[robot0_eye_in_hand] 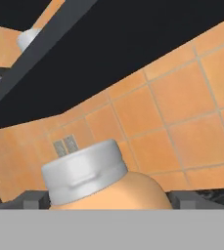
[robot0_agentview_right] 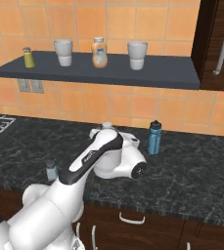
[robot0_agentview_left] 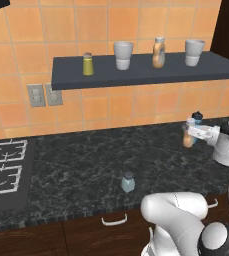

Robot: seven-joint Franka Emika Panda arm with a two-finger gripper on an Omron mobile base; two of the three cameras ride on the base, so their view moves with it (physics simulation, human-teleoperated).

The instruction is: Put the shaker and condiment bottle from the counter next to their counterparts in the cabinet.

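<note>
While the squat, translucent blue-grey shaker (robot0_agentview_left: 128, 182) stands upright near the front edge of the speckled black counter (robot0_agentview_left: 76, 165), the slim amber condiment bottle (robot0_agentview_left: 188, 136) stands toward the counter's back edge, long axis vertical, pale ribbed cap up — just beside a blue bottle (robot0_agentview_right: 154, 138). The gripper (robot0_agentview_left: 195, 131) sits around its neck with jaws closed against it on either side, holding it. On the flat dark grey cabinet (robot0_agentview_left: 151, 75) stand a yellow-green shaker (robot0_agentview_left: 88, 64) and a curvy orange bottle (robot0_agentview_left: 158, 52) — both upright.
</note>
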